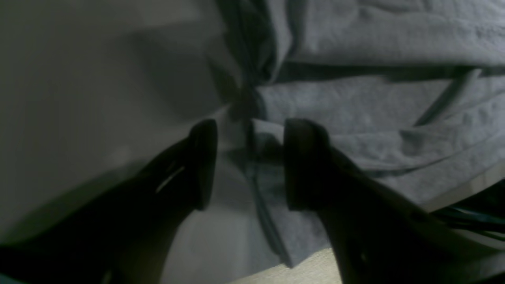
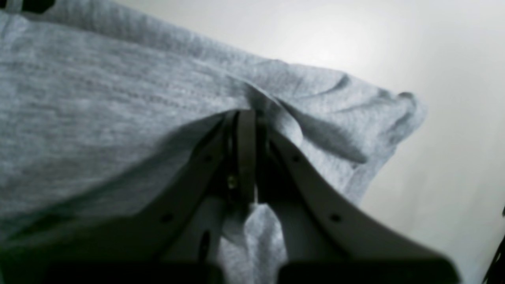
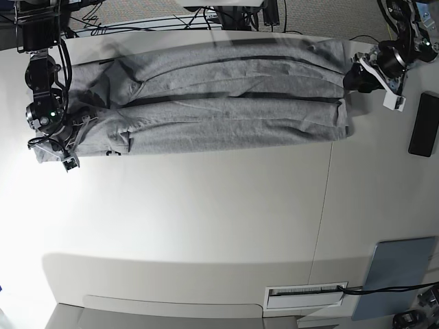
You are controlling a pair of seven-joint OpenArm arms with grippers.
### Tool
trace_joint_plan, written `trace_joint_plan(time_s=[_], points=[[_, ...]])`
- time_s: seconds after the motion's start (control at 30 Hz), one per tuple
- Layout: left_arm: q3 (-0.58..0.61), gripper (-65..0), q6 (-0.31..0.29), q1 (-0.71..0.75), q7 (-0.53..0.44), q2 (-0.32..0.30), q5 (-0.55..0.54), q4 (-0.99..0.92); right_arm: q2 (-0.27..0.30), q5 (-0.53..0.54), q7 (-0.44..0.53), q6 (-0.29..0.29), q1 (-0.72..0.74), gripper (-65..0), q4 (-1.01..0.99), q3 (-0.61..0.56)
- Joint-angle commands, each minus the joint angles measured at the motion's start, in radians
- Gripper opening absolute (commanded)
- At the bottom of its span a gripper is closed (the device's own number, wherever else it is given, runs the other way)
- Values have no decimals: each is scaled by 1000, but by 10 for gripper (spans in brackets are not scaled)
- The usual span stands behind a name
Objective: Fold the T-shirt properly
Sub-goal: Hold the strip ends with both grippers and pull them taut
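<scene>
Left tool [image 1: 250, 163]: two dark, rounded fingers [image 1: 203, 163] are filling the bottom of the left wrist view, standing well apart with nothing between the pads; a hemmed edge of grey cloth is lying on the bench in the gap below them.
Right tool [image 2: 246, 130]: dark, flat-sided fingers are pressing together in the right wrist view, clamping a pinch of grey cloth; a strip of the cloth is hanging down between the finger bases.
T-shirt [image 3: 226, 96]: the large heather-grey cotton T-shirt is lying stretched in a long band across the far part of the bench in the base view, folded lengthwise so that dark shadowed creases are running along it.
T-shirt ends: one end is sitting at the right tool on the left of the base view, bunched and wrinkled there; the other end is lying just beside the left tool [image 3: 357, 74] on the right of that view.
Bench [image 3: 206, 219]: the smooth white bench is carrying the T-shirt, its near half lying bare and brightly lit.
Black flat rectangle [image 3: 423, 125]: it is lying at the right edge of the bench, apart from the T-shirt.
Grey-blue flat panel [image 3: 396, 277]: it is sitting at the near right corner.
</scene>
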Motion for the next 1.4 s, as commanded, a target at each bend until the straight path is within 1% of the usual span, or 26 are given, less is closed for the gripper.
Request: trace_joint_plan(time_s=[0.0,0.13,0.17,0.2,0.27,0.3,0.33,0.47,0.67,0.87,1.03,1.07,1.13,1.23,1.27,1.37], points=[[-7,-366,-6,0,-17,-11,-14,13,17,0,-19,1,8,-648,5,4],[-7,-368,-2,0,-17,3,8,8,17,0,-20,1,8,-648,5,4],[-7,-389,-2,0,-18,3,8,5,17,0,-20,1,8,-648,5,4],[-7,-436,-3,0,-18,3,6,3,17,0,-21,1,8,-648,5,4],[-7,-583,-7,0,-18,3,-19,3,17,0,-23,1,8,-648,5,4],[-7,-641,-7,0,-25,2,-33,3,17,0,-23,1,8,-648,5,4],[-7,-650,-6,0,-44,2,-45,3,17,0,-23,1,8,-648,5,4],[-8,-650,-6,-2,-119,-3,-53,4,17,0,-23,1,8,-648,5,4],[-8,-650,-7,-24,-124,-3,-100,4,17,0,-22,1,8,-648,5,4],[-8,-650,-7,-34,-153,3,-96,3,17,0,-23,1,8,-648,5,4],[-8,-650,-7,-33,-148,43,-93,0,17,0,-24,1,8,-648,5,4],[-8,-626,-7,-34,-148,54,-93,-1,17,0,-24,1,8,-648,5,4],[-7,-531,-6,-34,-149,64,-73,-6,17,0,-24,1,8,-648,5,4],[-7,-390,-6,-34,-158,72,10,-18,17,0,-25,1,8,-648,5,4],[-7,-365,-6,-33,-157,72,18,-21,17,0,-24,1,8,-648,5,4],[-7,-358,-6,-34,-163,72,16,-22,17,0,-24,1,8,-648,5,4]])
